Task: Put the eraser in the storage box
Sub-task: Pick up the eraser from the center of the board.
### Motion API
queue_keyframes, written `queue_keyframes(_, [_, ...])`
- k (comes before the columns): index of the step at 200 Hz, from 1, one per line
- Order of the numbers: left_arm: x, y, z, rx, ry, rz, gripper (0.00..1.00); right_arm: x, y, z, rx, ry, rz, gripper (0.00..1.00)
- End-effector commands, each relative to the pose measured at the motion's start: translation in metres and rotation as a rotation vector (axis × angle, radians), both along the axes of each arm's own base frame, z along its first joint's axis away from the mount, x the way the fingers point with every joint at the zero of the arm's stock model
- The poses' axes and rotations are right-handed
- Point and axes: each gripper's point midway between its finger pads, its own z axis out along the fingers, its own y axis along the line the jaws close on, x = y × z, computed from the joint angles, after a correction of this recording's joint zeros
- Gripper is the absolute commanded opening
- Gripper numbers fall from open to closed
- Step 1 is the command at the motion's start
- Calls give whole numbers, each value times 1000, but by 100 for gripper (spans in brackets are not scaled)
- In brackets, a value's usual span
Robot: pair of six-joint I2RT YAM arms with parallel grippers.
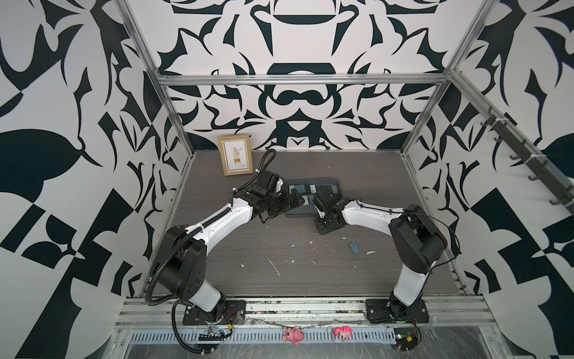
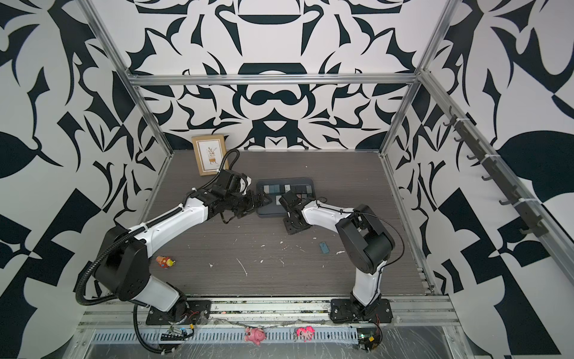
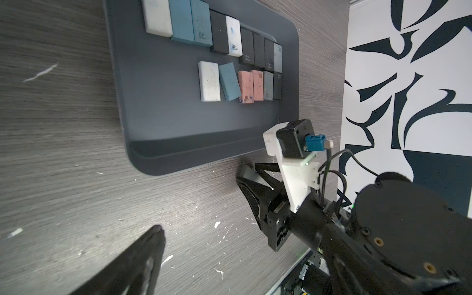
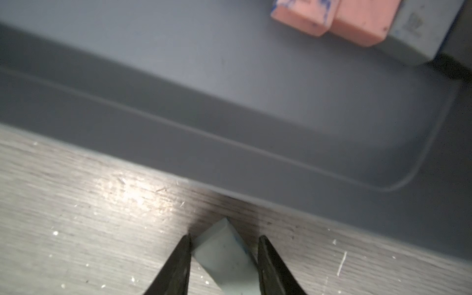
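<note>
Right gripper clenched on pale eraser just outside the storage box rim; transfer remains; left gripper spread, empty

pale eraser just outside slate storage box

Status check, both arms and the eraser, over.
Left gripper open, empty, by the storage box. Right gripper closed on pale blue eraser, just outside the rim. Only that low rim ahead.
</note>
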Motion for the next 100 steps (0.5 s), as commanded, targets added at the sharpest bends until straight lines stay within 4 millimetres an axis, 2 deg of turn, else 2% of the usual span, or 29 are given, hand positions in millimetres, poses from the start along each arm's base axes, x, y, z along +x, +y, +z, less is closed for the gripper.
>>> queue_keyframes(1, [2, -1, -1, -9, 9, 4, 99, -26, -18, -15, -57, 95, -4, 45])
queue_keyframes(44, [2, -2, -3, -9, 12, 4, 99, -34, -18, -11, -38, 107, 9, 53])
queue_keyframes(100, [2, -2, -7, -7, 17, 3, 99, -45, -17, -17, -8, 138, 10, 53])
